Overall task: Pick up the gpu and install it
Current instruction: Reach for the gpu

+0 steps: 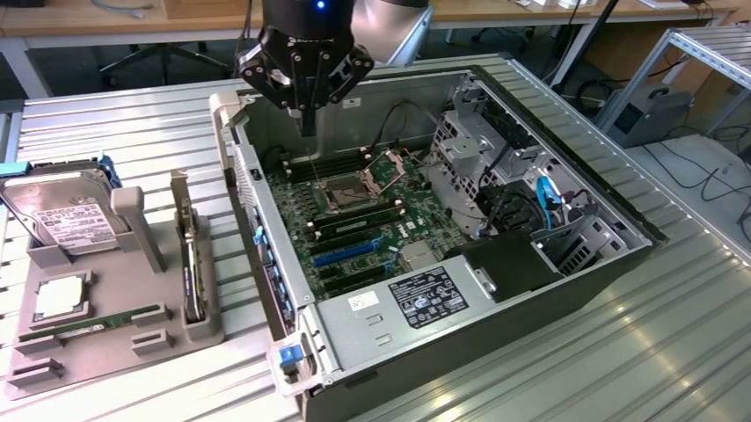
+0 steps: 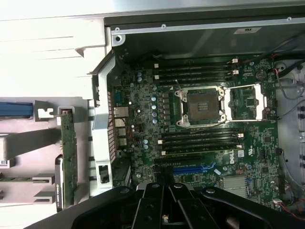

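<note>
1. Claw (image 1: 308, 127): fingers pressed together and pointing straight down, with nothing gripped between them. The wrist view agrees: claw (image 2: 164, 186) has the two fingers meeting, no gap, no part held.
2. The claw hangs over the open case (image 1: 551, 290), above its far end in the exterior view. It is clear of everything inside and touches nothing.
3. Under the claw is the motherboard (image 1: 352, 220). The CPU socket (image 1: 348, 192) (image 2: 200, 106) sits just ahead of the fingertips and lower down, with its retention frame swung open.
4. The blue slot (image 1: 348, 252) (image 2: 190, 168) is on the board. In the wrist view it is close by the fingertips.
5. The gpu (image 1: 188, 272) (image 2: 68, 157) has not been picked up. It stands on edge in the grey holder (image 1: 70, 352) outside the case. That puts it well apart from the claw, lower, and off toward the exterior view's left, with the case's side wall between the two.
6. The same holder, farther from the claw than the gpu, carries a hard drive (image 1: 70, 220) propped upright. A memory stick (image 1: 105, 321) stands on its long edge nearer the holder's front.
7. No card is seated in the blue slot.
</note>
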`<move>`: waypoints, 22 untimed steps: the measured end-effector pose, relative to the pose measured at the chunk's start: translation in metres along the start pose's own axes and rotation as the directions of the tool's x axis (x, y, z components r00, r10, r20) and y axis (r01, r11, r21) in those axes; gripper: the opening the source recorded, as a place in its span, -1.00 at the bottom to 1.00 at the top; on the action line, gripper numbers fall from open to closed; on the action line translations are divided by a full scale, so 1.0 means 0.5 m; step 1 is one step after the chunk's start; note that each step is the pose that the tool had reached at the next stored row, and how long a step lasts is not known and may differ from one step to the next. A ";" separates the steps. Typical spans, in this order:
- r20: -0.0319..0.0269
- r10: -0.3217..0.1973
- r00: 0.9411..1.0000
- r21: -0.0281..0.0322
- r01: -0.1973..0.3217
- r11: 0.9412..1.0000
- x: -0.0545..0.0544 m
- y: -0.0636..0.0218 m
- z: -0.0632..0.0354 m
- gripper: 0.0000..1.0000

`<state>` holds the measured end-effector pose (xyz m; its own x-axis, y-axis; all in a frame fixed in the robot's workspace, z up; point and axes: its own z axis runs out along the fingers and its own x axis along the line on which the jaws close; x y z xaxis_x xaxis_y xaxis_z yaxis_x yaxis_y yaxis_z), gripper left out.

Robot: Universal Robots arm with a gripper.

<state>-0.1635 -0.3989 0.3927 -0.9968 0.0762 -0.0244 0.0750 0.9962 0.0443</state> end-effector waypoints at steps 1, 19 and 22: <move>0.000 0.000 1.000 0.000 0.000 1.000 0.000 0.000 0.000 -0.79; 0.000 0.000 1.000 0.000 0.000 1.000 0.012 -0.001 0.000 -0.79; 0.000 0.000 1.000 0.000 0.000 1.000 0.015 -0.001 0.000 -0.79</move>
<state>-0.1708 -0.3989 0.3924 -0.9968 0.0762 -0.0244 0.0751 0.9962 0.0443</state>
